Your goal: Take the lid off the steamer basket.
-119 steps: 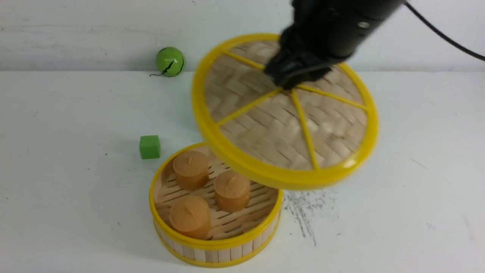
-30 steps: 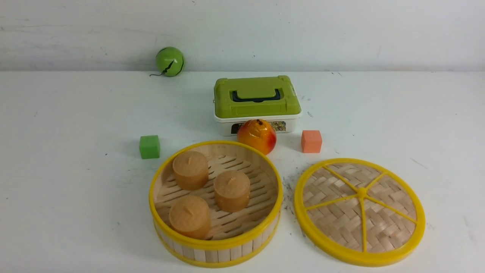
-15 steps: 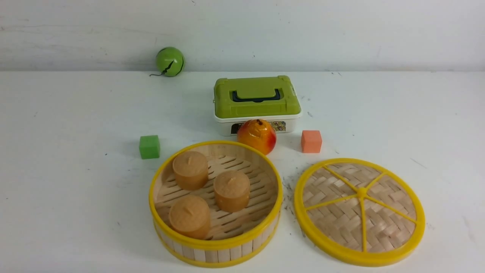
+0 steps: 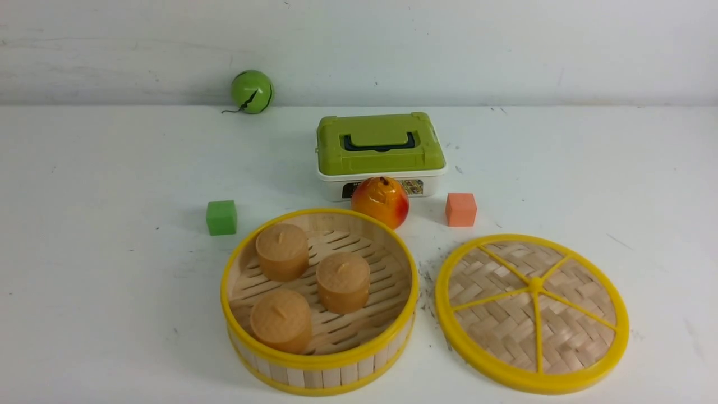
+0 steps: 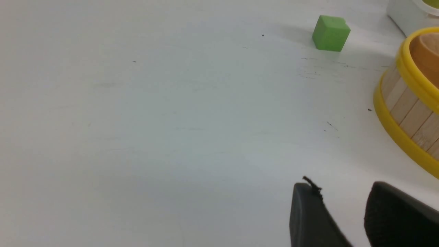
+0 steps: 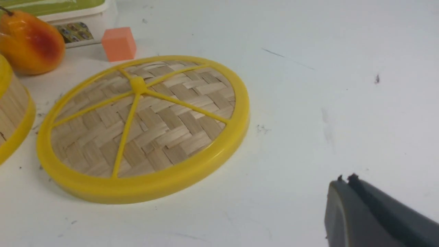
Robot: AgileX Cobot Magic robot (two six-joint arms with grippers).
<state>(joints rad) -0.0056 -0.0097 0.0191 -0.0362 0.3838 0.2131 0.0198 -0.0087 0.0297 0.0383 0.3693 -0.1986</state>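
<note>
The steamer basket [image 4: 320,367] stands uncovered near the front of the table, its yellow rim and bamboo-slat wall [image 5: 408,113] also showing in the left wrist view. Three tan cylinders [image 4: 343,280] sit on its slatted floor. The lid [image 4: 532,311], woven bamboo with yellow rim and spokes, lies flat on the table to the basket's right, apart from it; the right wrist view shows the lid [image 6: 144,127] too. My right gripper [image 6: 344,180] is shut and empty, well clear of the lid. My left gripper [image 5: 339,192] is open over bare table, left of the basket. Neither arm shows in the front view.
A white box with green lid [image 4: 380,151] stands behind the basket, a peach-like fruit [image 4: 381,201] in front of it. An orange cube [image 4: 460,209] lies behind the lid, a green cube [image 4: 221,216] left of the basket, a green ball [image 4: 251,91] by the back wall.
Four seconds ago my right gripper held the lid in the air above the basket; the lid now lies on the table and the arm has left the front view. Nothing on the table moved in the last second.
</note>
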